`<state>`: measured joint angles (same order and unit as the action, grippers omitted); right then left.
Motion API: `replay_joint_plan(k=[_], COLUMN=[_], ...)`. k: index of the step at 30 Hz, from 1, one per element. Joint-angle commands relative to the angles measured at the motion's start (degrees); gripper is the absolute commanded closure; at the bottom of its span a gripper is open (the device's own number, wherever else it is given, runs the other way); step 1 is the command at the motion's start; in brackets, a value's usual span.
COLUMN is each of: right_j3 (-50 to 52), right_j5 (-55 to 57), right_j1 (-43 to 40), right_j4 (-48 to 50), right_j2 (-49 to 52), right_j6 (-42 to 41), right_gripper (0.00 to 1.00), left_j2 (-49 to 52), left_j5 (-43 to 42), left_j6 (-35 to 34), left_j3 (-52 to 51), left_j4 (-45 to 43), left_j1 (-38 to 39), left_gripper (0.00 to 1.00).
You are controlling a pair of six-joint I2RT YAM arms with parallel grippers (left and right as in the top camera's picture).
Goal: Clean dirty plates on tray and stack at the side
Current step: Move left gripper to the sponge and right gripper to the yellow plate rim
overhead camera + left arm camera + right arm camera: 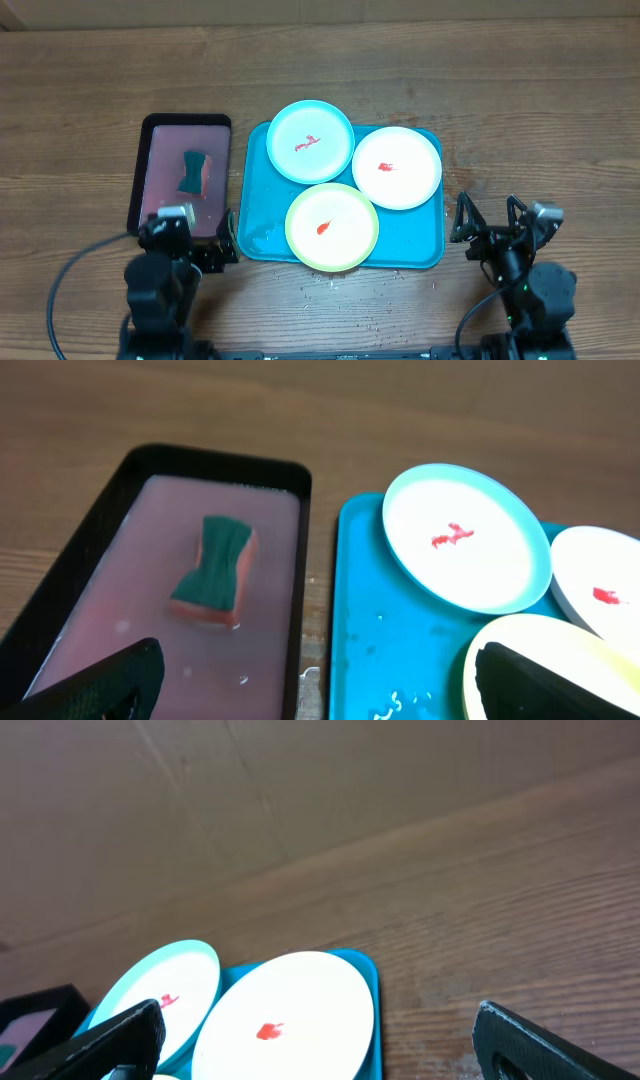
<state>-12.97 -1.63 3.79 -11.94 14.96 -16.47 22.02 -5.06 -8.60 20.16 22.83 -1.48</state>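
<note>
Plates [397, 167], all three smeared red, lay on the tray [262, 225] ahead-right of your left gripper [315, 655] and ahead-left of your right gripper [318, 1012]. You held both spread wide and empty, likely so the left could fetch the sponge [212, 571] ahead of it.

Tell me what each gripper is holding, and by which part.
Nothing is held: the left gripper and the right gripper are both open and empty, apart from the plates and the sponge.

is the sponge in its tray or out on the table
In. The sponge lies green side up inside the black-rimmed tray, well within its walls, on the pinkish bottom.
</note>
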Motion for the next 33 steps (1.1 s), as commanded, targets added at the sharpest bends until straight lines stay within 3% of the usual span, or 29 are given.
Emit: replay_joint_plan(k=[1, 9, 12, 16, 19, 24, 28, 33], right_j3=[-7.65, -26.01, -33.27, -41.31, -43.36, -43.36, -43.36, -43.36], right_j5=[-1.7, -8.28, -8.57, -8.55, -10.19, -24.37, -20.44, -7.13], right_j1=[-0.17, 0.13, 1.31, 2.8, 2.8, 2.99, 6.14, 14.88], right_j4=[-2.82, -17.97, -26.27, -34.51, -33.09, -26.64, -27.17, -27.82], right_j2=[7.02, 25.57, 31.87, 39.45, 43.47, 49.11, 51.65, 52.94], right_j6=[-0.04, 0.17, 0.66, 5.27, 2.91, -3.17, -6.84, -17.2], right_gripper=[0.0, 0.0, 0.0, 0.0, 0.0, 0.0, 0.0, 0.0], left_j2=[9.99, 27.71, 31.52, 33.38, 33.83, 33.86, 34.97, 40.7], left_j5=[0.81, 0.63, 0.55, 0.57, 0.55, 0.57, 1.29, 1.7], left_j6=[2.97, 4.35, 3.67, 3.23, 3.23, 3.21, 2.34, 1.73], left_j3=[8.39, 26.67, 32.41, 34.34, 34.34, 34.34, 34.38, 36.54], left_j4=[3.23, 17.79, 26.36, 31.04, 31.19, 25.83, 21.81, 21.92], left_j1=[0.37, 0.39, 0.39, 0.39, 0.39, 0.37, 0.22, -2.64], left_gripper=[0.0, 0.0, 0.0, 0.0, 0.0, 0.0, 0.0, 0.0])
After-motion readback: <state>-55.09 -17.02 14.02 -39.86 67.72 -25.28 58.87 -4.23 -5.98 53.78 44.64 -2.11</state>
